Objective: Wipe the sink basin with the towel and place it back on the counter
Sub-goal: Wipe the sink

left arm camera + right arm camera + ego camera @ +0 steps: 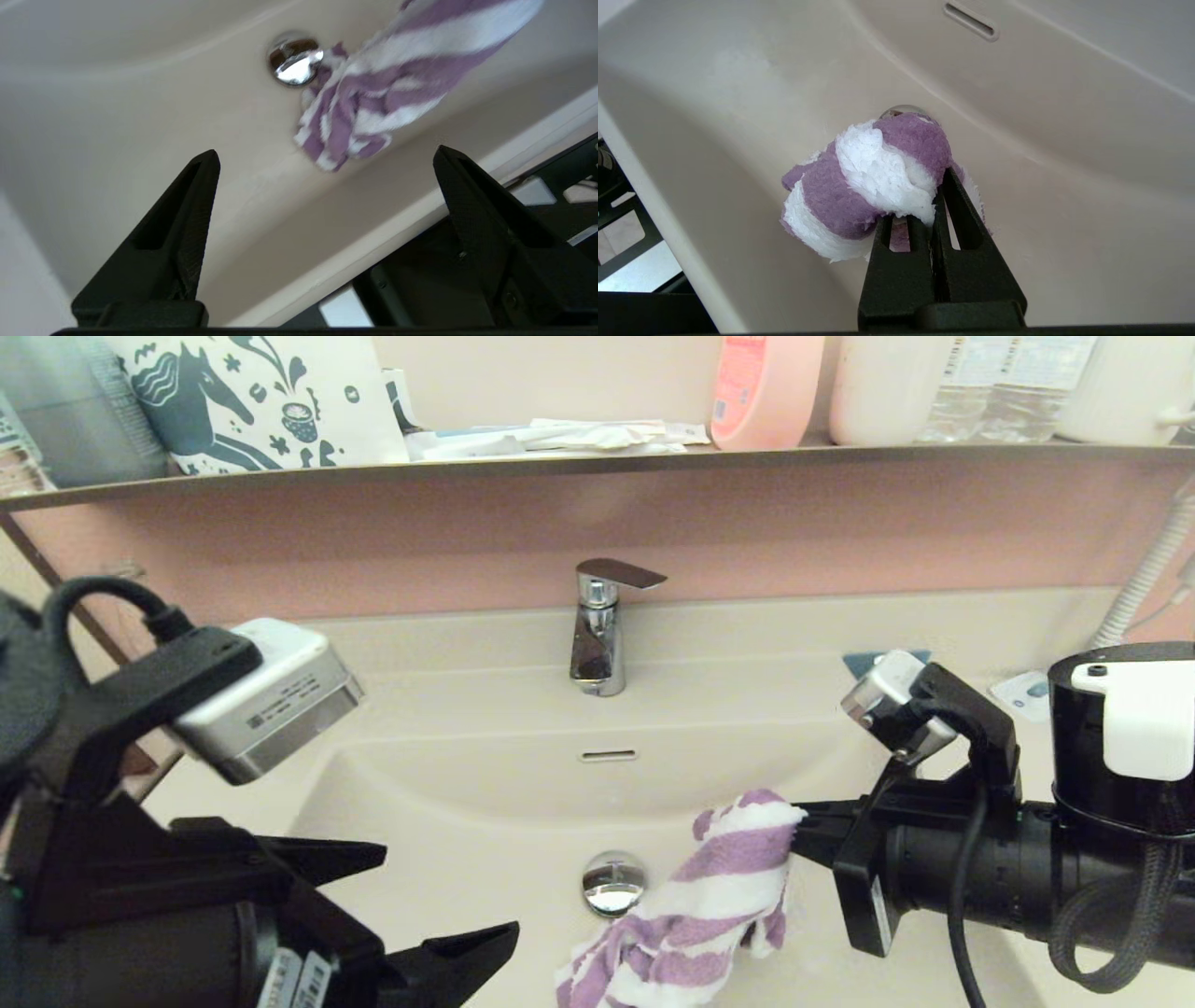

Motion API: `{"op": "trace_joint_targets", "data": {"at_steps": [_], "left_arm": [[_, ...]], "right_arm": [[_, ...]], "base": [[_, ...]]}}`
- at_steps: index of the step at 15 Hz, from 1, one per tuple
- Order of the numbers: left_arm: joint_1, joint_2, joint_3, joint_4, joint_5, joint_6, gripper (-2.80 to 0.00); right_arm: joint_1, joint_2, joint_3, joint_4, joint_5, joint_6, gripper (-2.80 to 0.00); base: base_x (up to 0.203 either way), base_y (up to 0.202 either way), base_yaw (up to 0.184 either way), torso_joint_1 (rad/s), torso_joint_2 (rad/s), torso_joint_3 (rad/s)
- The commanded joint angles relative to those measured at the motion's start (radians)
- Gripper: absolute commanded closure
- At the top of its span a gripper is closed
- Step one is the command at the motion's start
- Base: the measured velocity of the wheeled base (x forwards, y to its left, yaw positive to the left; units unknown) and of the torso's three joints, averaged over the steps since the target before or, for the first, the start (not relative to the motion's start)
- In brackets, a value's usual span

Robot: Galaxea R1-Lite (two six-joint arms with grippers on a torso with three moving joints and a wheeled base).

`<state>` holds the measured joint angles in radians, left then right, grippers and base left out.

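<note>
two grippers sit over the sink basin; no label on the shelf bottles or on the camera stickers can be read; the right gripper, reaching in from the right, is clamped on the top of the towel, which hangs down to the basin floor just right of the drain plug; the left gripper, near left, stands wide apart and empty, clear of the towel.

Soft, even indoor light — glare on the drain plug, towel fairly sharp.
</note>
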<state>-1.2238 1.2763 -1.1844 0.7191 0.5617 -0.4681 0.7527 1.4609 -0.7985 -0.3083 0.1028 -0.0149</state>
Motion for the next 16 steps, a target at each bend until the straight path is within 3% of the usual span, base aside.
{"op": "trace_joint_targets", "data": {"at_steps": [1, 2, 6, 12, 16], "left_arm": [[0.003, -0.037, 0.039, 0.002, 0.005, -0.004, -2.8], [0.009, -0.039, 0.039, 0.001, 0.008, -0.008, 0.0], [0.045, -0.101, 0.05, -0.003, 0.011, -0.007, 0.0], [0.31, -0.317, 0.132, -0.01, 0.009, 0.003, 0.0], [0.5, -0.429, 0.174, -0.091, 0.011, 0.05, 0.0]], "right_arm": [[-0.001, -0.013, 0.001, -0.002, 0.002, 0.0, 0.0], [-0.002, -0.014, 0.001, 0.0, 0.002, 0.0, 0.0], [-0.013, -0.044, 0.007, 0.026, 0.0, 0.001, 0.0], [-0.194, -0.132, 0.017, 0.096, -0.018, 0.056, 0.0], [-0.324, -0.127, 0.014, 0.09, -0.018, 0.056, 0.0]], "base": [[0.0, 0.0, 0.0, 0.0, 0.0, 0.0], [0.0, 0.0, 0.0, 0.0, 0.0, 0.0], [0.0, 0.0, 0.0, 0.0, 0.0, 0.0], [0.0, 0.0, 0.0, 0.0, 0.0, 0.0], [0.0, 0.0, 0.0, 0.0, 0.0, 0.0]]}}
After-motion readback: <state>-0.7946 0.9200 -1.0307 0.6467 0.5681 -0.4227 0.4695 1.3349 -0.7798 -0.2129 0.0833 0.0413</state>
